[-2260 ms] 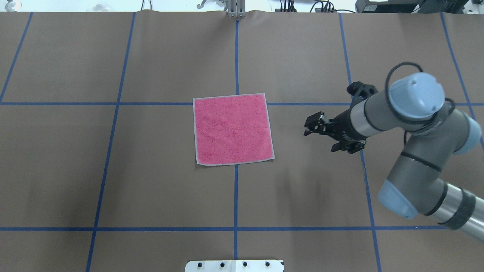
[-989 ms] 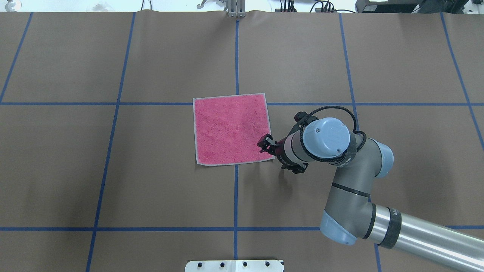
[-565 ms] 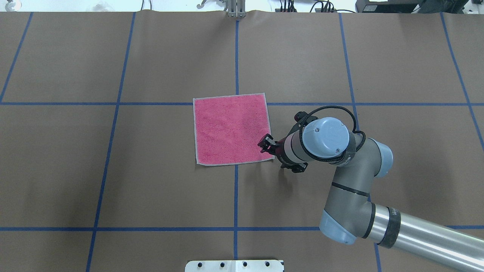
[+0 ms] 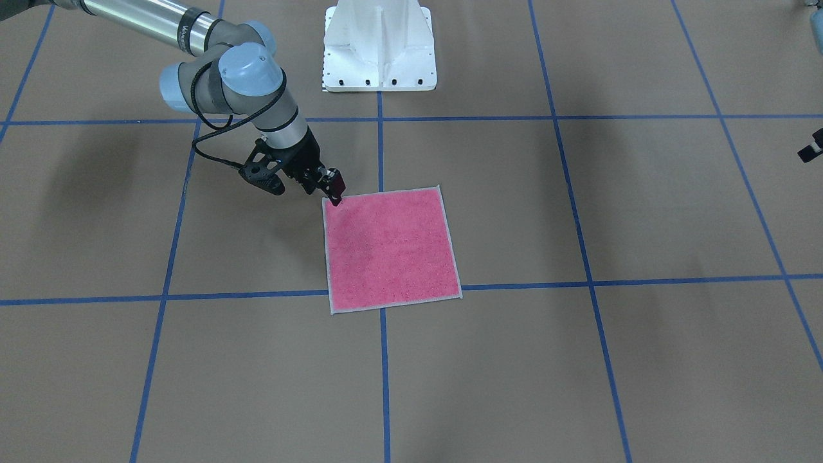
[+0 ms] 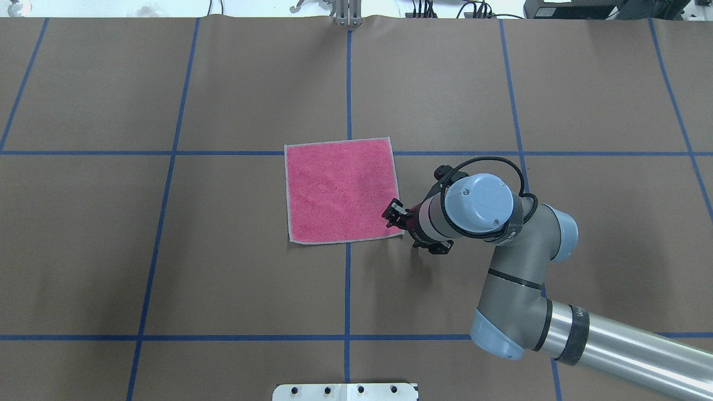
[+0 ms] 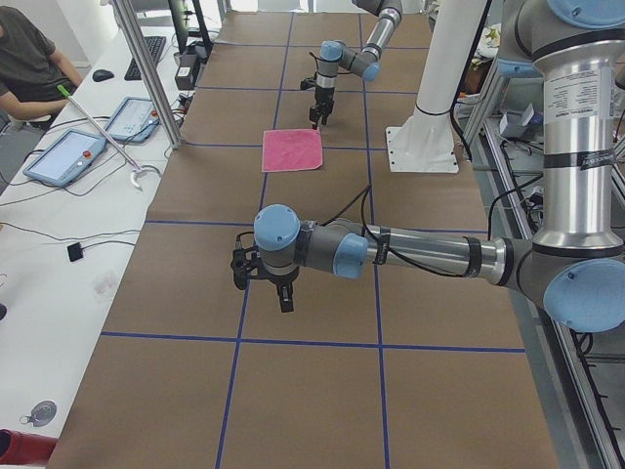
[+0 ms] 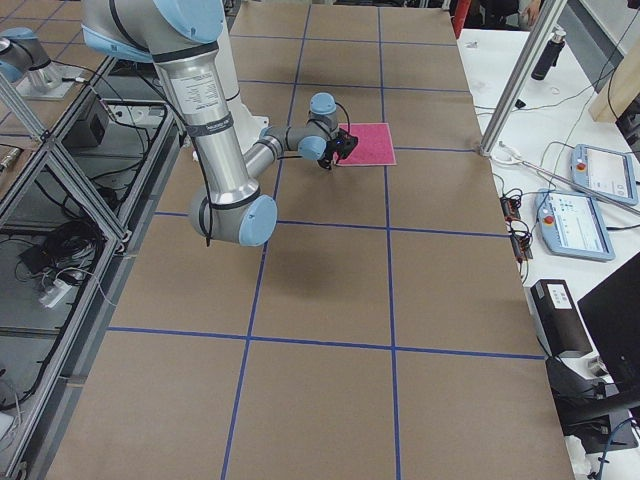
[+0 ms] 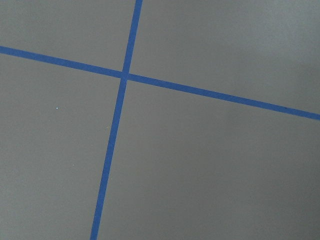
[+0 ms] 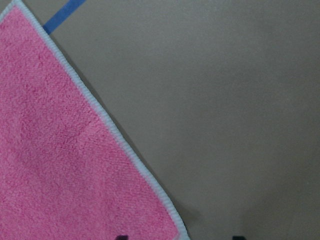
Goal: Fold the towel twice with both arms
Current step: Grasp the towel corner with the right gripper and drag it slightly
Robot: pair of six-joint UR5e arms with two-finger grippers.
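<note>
Gripping for the first fold is underway, I judge: right tool (image 4: 329, 191), fingers apart, straddles a corner of the flat towel (image 4: 392, 251) on the tabletop (image 4: 578, 360) and must next close, while left tool (image 6: 264, 288), state untellable, hangs well away.

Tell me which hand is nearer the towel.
Right. The right hand is at the towel corner nearest the robot, on its right side. The left hand hangs far off to the towel's left, well apart from it.
</note>
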